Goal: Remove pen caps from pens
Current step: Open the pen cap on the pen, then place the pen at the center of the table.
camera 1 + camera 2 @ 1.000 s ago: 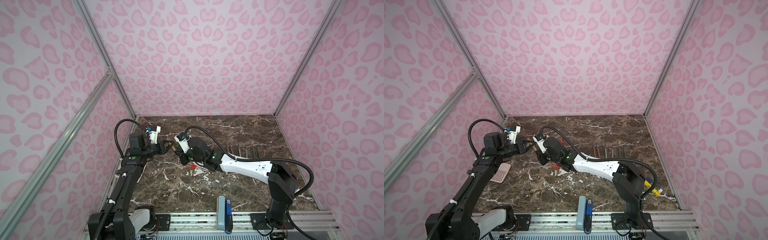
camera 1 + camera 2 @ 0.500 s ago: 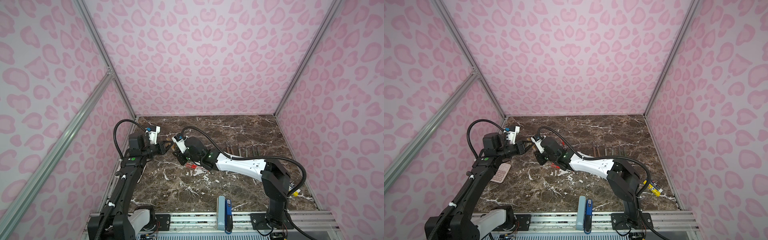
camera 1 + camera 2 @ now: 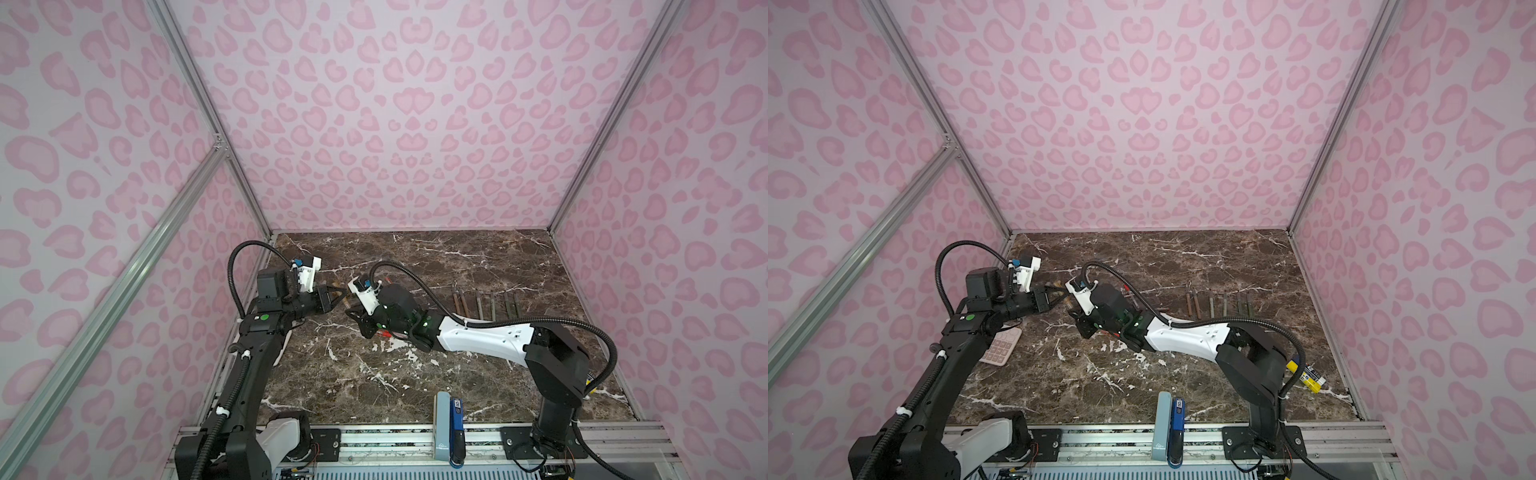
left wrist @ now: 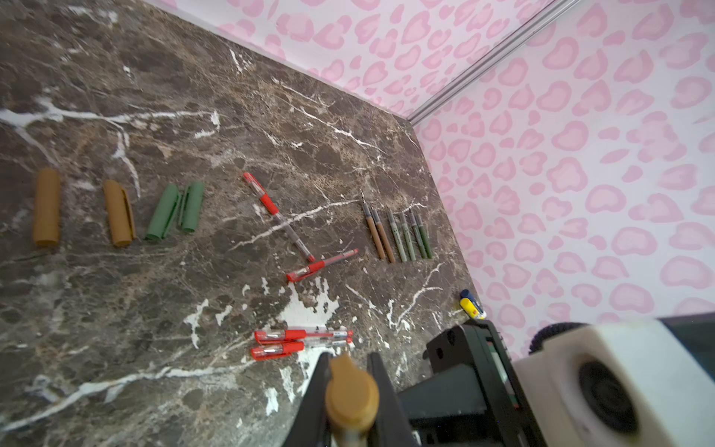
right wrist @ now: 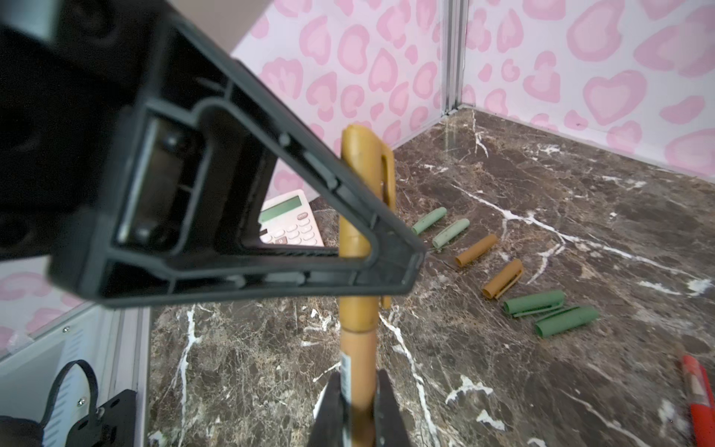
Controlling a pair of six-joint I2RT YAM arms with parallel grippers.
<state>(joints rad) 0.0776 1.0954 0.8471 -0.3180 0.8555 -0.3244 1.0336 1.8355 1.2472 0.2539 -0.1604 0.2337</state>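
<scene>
**Two arms meeting in the air above the counter (image 3: 415, 374), to the left of the pen row (image 4: 398, 238) as both top views are showing it.**

- The left pincer (image 4: 348, 362) is clamping narrowly on the tan cap (image 5: 363, 174).
- The right pincer (image 5: 358, 381) is closing tight on the body of the tan pen (image 5: 356, 348), just below the cap's rim.
- The cap is sitting on the pen's end. The pen is spanning the gap between the two pincers, clear of the counter.
- The pen row is lying flat on the counter. It is six uncapped pens, two tan and four green, side by side with their tips pointing the same way.
- Four red pens (image 4: 301, 334) are lying between the pen row and the arms. Two are lying side by side and touching. The other two are meeting in a shallow V, and whether they are touching cannot be told.
- Six loose caps (image 5: 503, 284) are lying in a line farther from the pen row than the red pens: two pale green, two tan and two dark green. The dark green pair is lying just beside each other.
- A calculator (image 3: 1000, 347) is lying beyond the caps, farthest from the pen row, and the left arm is partly covering it.
- A yellow-and-blue box (image 3: 1306, 374) is lying nearer the counter's front than the pen row, by the right wall.
</scene>
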